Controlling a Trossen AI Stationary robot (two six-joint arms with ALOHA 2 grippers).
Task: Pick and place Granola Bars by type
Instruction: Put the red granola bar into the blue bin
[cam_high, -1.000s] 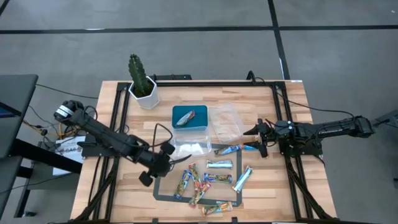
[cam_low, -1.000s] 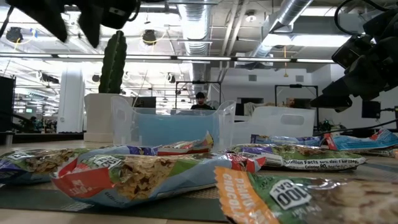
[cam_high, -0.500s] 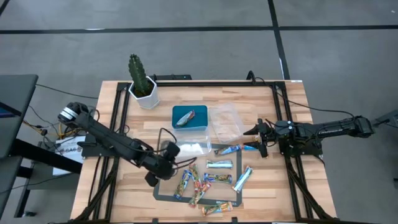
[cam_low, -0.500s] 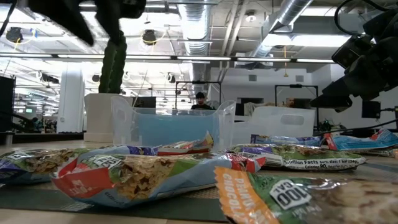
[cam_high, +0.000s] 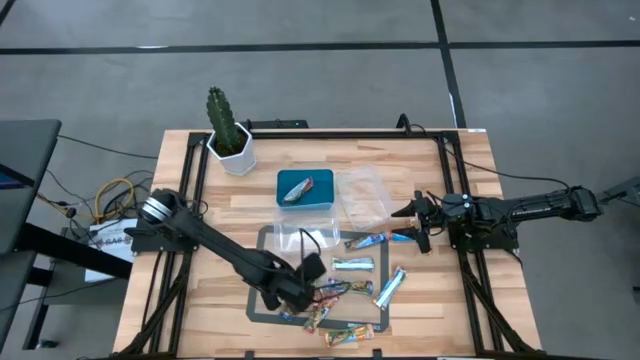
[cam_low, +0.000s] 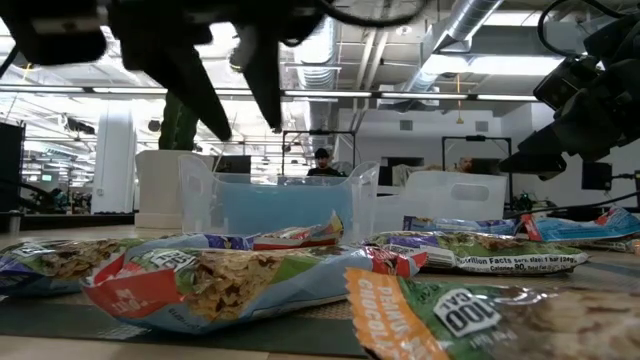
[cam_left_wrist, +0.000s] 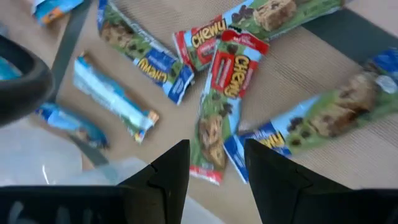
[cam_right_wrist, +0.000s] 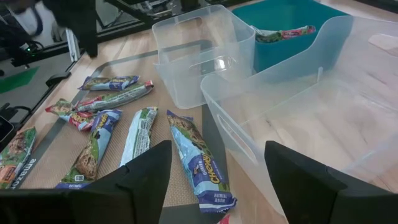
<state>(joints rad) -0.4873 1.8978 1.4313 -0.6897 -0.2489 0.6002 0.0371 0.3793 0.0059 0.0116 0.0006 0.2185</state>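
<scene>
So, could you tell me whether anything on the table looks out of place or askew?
Nothing looks damaged or spilled. The granola bars lie loose at mixed angles on the dark mat, some overlapping, which suits an unsorted pile. One bar already lies in the teal tray; the clear tub looks empty.

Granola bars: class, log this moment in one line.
left gripper: open above granola bars | right gripper: open, waiting beside clear tub

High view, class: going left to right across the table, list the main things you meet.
Cactus pot → left gripper → teal tray → clear tub → right gripper.
</scene>
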